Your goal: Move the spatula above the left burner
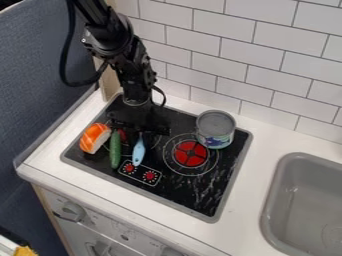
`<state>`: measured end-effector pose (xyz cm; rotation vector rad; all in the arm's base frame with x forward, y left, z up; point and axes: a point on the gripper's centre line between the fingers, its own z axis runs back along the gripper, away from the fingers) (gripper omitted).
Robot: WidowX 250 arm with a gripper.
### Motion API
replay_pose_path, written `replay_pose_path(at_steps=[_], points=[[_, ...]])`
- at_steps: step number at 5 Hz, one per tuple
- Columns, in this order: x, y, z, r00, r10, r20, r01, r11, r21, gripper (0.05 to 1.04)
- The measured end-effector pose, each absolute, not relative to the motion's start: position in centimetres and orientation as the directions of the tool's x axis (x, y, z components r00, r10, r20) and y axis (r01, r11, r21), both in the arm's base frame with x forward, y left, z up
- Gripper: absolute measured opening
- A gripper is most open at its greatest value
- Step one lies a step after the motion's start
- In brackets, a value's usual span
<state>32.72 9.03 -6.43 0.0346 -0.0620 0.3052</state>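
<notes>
Spatula with light-blue handle (139, 153) lies left of the frame's centre, beside the smooth green toy cucumber (115, 150). Black gripper (139, 128) is near its upper end; wide or narrow, I cannot tell. Probably light, stiff, slightly slippery; mid-handle seems good for grasping.

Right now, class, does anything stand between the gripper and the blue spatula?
Nothing visible does; the gripper hangs at the upper end of the blue spatula. The cucumber lies beside the spatula, on its left in the view, not between them.
</notes>
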Motion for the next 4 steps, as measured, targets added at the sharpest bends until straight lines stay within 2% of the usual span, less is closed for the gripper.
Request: replay_pose_path(at_steps=[1, 2, 3, 4], points=[[32.6, 8.6, -5.5, 0.944, 0.325, 0.051, -0.326, 0.945, 0.002, 0.304], [33.2, 8.5, -3.3, 0.878, 0.469, 0.092, -0.468, 0.883, -0.039, 0.304], [34.0, 8.3, -1.0, 0.768, 0.628, 0.125, -0.62, 0.778, -0.102, 0.304], [34.6, 8.5, -0.5, 0.617, 0.776, 0.129, -0.763, 0.63, -0.145, 0.304]])
